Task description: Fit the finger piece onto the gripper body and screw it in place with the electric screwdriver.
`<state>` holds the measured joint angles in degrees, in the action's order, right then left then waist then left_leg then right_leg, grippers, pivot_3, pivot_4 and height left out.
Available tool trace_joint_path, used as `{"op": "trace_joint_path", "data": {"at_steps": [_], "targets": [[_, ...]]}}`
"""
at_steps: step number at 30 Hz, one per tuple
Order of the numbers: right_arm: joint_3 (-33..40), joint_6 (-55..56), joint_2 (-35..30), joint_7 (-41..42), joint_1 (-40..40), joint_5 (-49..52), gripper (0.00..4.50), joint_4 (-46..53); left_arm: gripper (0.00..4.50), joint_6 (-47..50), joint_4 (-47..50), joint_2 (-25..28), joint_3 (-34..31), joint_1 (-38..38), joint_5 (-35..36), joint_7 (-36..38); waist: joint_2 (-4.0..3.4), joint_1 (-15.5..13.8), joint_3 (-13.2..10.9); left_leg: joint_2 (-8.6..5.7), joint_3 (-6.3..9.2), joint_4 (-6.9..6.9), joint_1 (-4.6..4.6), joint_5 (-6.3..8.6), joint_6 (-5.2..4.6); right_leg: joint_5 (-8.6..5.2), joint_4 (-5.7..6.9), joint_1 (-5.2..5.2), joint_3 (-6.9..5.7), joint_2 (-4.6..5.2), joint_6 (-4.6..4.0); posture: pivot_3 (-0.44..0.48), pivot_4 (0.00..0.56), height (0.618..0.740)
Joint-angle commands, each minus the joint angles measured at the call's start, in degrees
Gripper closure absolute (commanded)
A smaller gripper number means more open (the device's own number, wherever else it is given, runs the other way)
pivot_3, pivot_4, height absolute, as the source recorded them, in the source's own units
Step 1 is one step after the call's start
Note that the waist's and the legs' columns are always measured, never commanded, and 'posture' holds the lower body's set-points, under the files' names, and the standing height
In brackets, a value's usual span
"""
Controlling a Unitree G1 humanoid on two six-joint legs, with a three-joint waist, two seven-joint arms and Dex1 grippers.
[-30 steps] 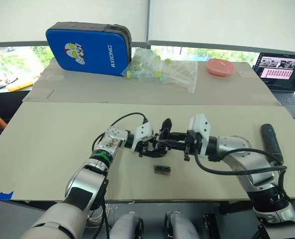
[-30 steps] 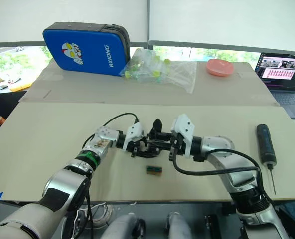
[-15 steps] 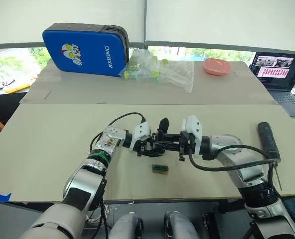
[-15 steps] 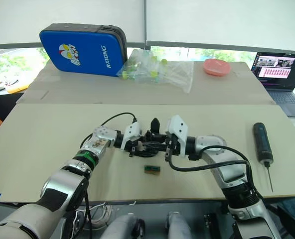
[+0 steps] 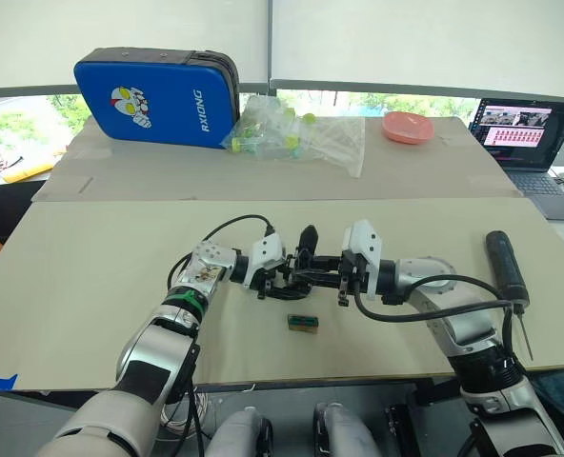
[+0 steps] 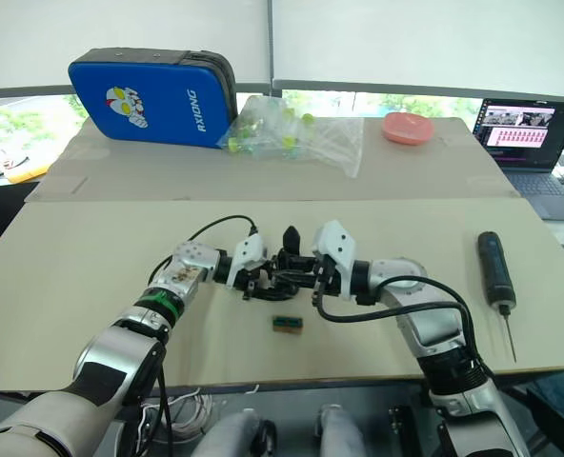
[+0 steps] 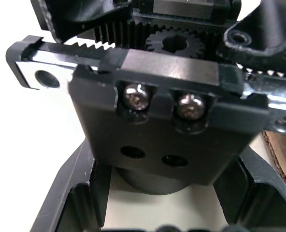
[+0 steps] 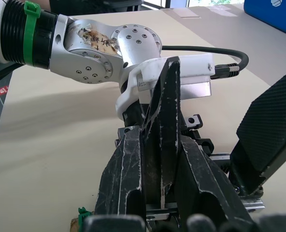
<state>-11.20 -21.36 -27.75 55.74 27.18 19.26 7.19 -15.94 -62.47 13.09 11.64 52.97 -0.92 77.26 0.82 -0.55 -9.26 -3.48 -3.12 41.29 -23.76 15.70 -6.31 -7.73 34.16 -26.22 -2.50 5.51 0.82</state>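
Clamping the chunky black geared gripper body (image 5: 294, 277) in my left gripper (image 5: 280, 278) while my right gripper (image 5: 322, 275) pinches the black pointed plastic finger piece (image 8: 161, 140) against it for alignment.

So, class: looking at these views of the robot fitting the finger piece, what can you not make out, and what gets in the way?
- Whether the finger piece is fully seated on the gripper body: in the right wrist view the right gripper's own fingers cover the joint.
- The head views: the join between the left gripper and right gripper is too small to read.
- The laptop screen: too small, cut off by the edge.
- The electric screwdriver bit tip: too thin to judge.
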Motion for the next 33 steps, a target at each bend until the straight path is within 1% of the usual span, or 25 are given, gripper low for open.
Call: {"op": "trace_joint_path", "data": {"at_steps": [1, 11, 20, 24, 33], "targets": [[-0.45, 1.23, 0.65, 0.44, 0.68, -0.37, 4.09, -0.22, 2.17, 1.45, -0.28, 0.62, 1.26, -1.39, -1.92, 0.14, 0.0, 0.04, 0.01, 0.0, 0.0, 0.0, 0.0, 0.0, 0.0, 0.0, 0.0, 0.0, 0.0, -0.01, 0.0, 0.0, 0.15, 0.74], [1.62, 2.79, 1.05, 1.61, -0.31, 1.31, 4.09, 2.03, 2.17, 3.12, 1.59, 0.46, 0.27, -2.65, -0.73, 0.18, 0.0, 0.06, 0.01, 0.02, 0.0, -0.04, 0.01, -0.01, 0.03, 0.0, 0.0, -0.02, 0.02, -0.02, -0.01, 0.0, 0.15, 0.74], [0.71, 3.12, 2.27, 1.0, 0.26, 0.12, 4.09, 1.06, 2.17, 4.26, 3.15, 0.22, 0.23, -3.45, -0.44, -0.18, 0.0, 0.08, 0.01, 0.01, 0.0, -0.1, 0.01, -0.03, 0.06, 0.0, -0.01, -0.04, 0.02, -0.02, -0.01, 0.0, 0.15, 0.74], [1.72, 4.15, 3.12, 1.29, 0.41, 1.17, 4.09, 1.22, 2.17, 4.34, 3.65, 0.33, 0.27, -3.79, -0.55, -0.32, 0.0, 0.13, 0.01, 0.02, 0.0, -0.14, 0.01, -0.03, 0.08, 0.0, -0.01, -0.04, 0.02, -0.02, -0.01, 0.0, 0.15, 0.74], [3.42, 4.11, 2.23, 2.36, 0.86, 2.05, 4.09, 2.03, 2.17, 4.61, 4.92, 0.38, 0.47, -4.47, -0.6, -0.54, 0.0, -0.03, 0.01, 0.0, 0.0, -0.2, 0.01, -0.05, 0.11, 0.01, -0.05, -0.05, 0.02, -0.01, -0.02, 0.0, 0.15, 0.74]]}}
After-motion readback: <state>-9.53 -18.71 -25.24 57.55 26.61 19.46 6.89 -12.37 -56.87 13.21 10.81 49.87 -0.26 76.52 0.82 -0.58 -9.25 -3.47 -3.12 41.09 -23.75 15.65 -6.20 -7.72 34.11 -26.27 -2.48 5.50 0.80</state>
